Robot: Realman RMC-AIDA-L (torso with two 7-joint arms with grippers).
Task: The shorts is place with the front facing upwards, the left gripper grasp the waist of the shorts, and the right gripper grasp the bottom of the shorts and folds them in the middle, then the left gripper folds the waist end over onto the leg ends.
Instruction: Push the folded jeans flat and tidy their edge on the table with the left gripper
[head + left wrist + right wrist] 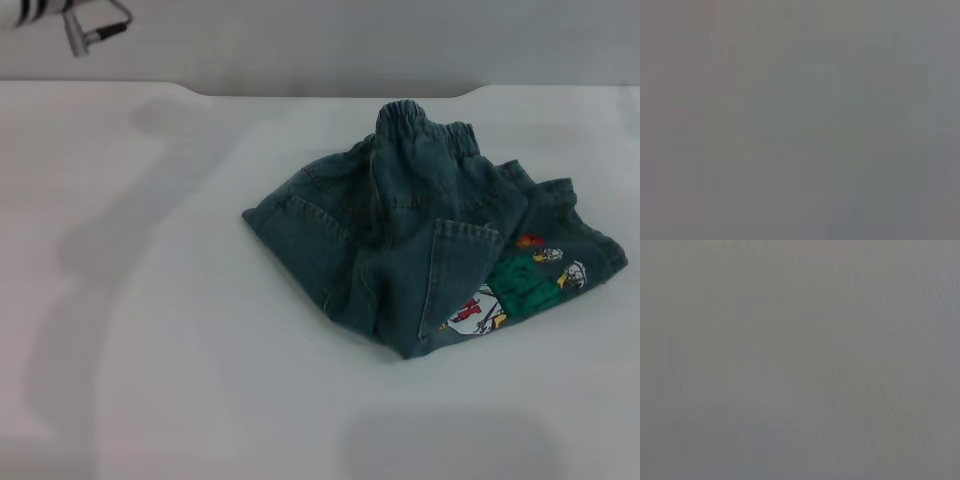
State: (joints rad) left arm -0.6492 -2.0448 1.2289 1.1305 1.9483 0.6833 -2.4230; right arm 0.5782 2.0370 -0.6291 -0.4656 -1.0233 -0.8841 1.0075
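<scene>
Denim shorts (pixel 430 240) crumpled on white table (pixel 150 300); both claws out of view.

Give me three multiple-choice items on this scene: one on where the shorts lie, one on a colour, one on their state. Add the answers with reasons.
1. Where do the shorts lie on the table in the head view?
A. right of centre
B. far left edge
C. hanging off the front edge

2. What colour is the largest patch of the cartoon print?
A. purple
B. green
C. black

3. What state are the shorts in?
A. spread out flat
B. rumpled and partly folded over
C. held up in the air

Answers: 1 A, the denim sits right of the middle. 2 B, a green area dominates the print. 3 B, the waistband stands bunched and a leg flap lies over the print.
</scene>
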